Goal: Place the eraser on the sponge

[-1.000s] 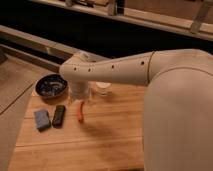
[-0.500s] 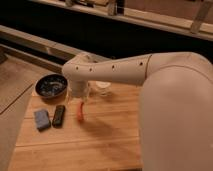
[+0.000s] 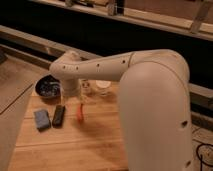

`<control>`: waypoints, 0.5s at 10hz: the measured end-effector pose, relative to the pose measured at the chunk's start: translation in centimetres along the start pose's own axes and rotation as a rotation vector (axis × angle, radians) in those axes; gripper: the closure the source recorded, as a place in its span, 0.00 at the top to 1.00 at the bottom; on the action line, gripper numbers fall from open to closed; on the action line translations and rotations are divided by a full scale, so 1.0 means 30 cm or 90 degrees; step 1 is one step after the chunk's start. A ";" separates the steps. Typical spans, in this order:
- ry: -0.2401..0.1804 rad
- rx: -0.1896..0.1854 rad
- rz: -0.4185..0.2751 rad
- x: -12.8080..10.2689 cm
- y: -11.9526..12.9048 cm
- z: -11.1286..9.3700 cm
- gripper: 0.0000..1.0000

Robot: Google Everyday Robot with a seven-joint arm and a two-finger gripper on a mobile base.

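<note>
The eraser [image 3: 59, 115], a dark slim block, lay flat near the tabletop's [image 3: 100, 145] left edge, just beside the blue sponge [image 3: 42, 120]. The gripper [image 3: 81, 101] hung close by, rearward; its grip, couldn't tell.

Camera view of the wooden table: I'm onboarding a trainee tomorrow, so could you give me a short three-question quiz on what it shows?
1. True or false: the eraser lies on top of the sponge.
2. What sits on the table behind the sponge and eraser? A) a dark bowl B) a kettle C) a stack of books
3. Fill in: in the picture, the claw hangs under the white arm, on the ___ side of the eraser.

Key: 1 false, the eraser lies on the table beside the sponge. 2 A. 3 right.
</note>
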 end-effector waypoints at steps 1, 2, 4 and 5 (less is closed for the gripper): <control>-0.003 0.017 -0.033 -0.015 0.046 -0.014 0.65; -0.007 0.023 -0.051 -0.025 0.079 -0.022 0.65; -0.015 0.022 -0.078 -0.050 0.150 -0.034 0.65; -0.023 0.006 -0.083 -0.068 0.191 -0.043 0.65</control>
